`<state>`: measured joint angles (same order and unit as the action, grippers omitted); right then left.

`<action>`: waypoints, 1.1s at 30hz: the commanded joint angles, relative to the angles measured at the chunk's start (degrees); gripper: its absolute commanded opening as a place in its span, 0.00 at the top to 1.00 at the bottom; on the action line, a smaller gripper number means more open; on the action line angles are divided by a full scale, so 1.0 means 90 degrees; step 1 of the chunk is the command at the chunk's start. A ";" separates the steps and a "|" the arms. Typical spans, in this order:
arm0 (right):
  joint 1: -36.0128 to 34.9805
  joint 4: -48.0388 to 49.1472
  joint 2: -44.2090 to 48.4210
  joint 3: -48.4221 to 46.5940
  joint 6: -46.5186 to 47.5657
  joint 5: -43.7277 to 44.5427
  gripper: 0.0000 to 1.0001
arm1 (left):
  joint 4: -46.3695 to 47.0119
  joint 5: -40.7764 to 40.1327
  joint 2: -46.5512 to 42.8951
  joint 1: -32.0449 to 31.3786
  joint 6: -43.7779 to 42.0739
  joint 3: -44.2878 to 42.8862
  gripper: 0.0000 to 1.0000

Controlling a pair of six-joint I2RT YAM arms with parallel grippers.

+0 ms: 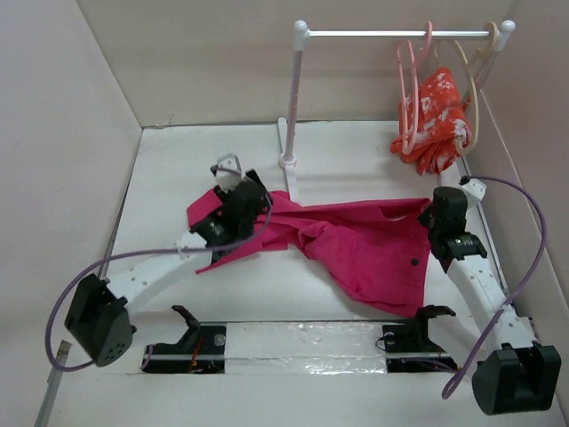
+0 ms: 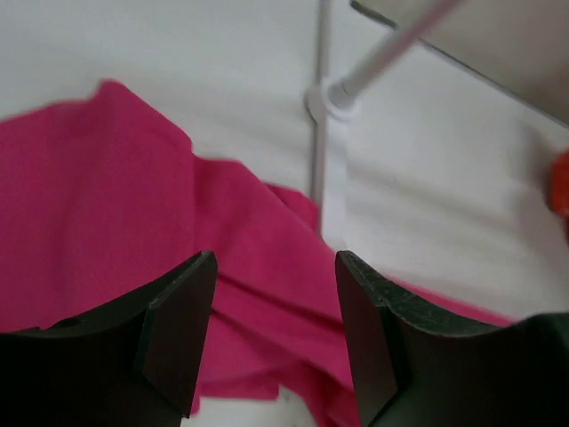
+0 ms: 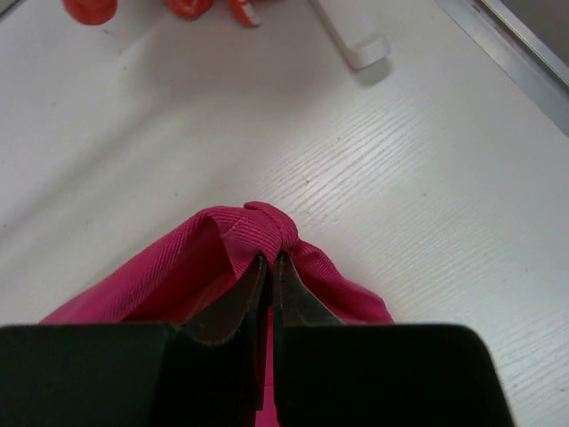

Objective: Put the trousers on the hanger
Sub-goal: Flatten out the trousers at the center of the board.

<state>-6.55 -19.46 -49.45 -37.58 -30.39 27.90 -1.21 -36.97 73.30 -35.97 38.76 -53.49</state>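
Observation:
The magenta-pink trousers (image 1: pixel 356 245) lie spread across the middle of the table, waistband button at the right. My right gripper (image 1: pixel 437 206) is shut on a bunched fold of the trousers (image 3: pixel 258 233) at their right corner. My left gripper (image 1: pixel 238 189) is open and empty well above the trousers' left end (image 2: pixel 133 222), with cloth showing between its fingers. The thin light-pink hanger (image 1: pixel 411 80) hangs by its hook on the rail at the back right.
A white rail stand (image 1: pixel 293 98) rises behind the trousers; its foot shows in the left wrist view (image 2: pixel 327 102). A beige hanger with a red-orange patterned garment (image 1: pixel 440 111) hangs beside the pink one. Walls close in on the left and right.

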 commanded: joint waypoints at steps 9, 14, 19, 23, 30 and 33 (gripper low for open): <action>0.0854 0.1527 0.0211 -0.0141 0.0369 -0.1994 0.19 | -0.0745 -0.1049 -0.0752 -0.1609 0.2071 0.2544 0.31; 0.0338 0.1343 0.0727 0.0035 0.0661 -0.2329 0.37 | -0.0597 -0.1096 -0.0177 -0.2301 0.1923 0.2341 0.40; -0.0229 0.1352 0.1002 0.0328 0.0799 -0.2348 0.51 | -0.0403 -0.1088 0.0195 -0.2557 0.2060 0.2301 0.38; -0.0688 0.1362 0.0915 0.0406 0.0838 -0.2182 0.51 | -0.0334 -0.1087 0.0565 -0.2557 0.2031 0.2204 0.39; -0.1138 0.1362 0.0866 0.0445 0.0857 -0.2035 0.50 | -0.0266 -0.1107 0.1035 -0.2420 0.2002 0.1911 0.59; -0.1401 0.1410 0.0905 0.0533 0.0877 -0.1958 0.50 | -0.0363 -0.1117 0.0977 -0.2420 0.2079 0.1833 0.74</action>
<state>-17.47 -9.72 -42.11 -33.56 -23.70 8.99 -5.02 -45.12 82.76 -58.02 56.53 -34.35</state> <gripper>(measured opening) 0.495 0.282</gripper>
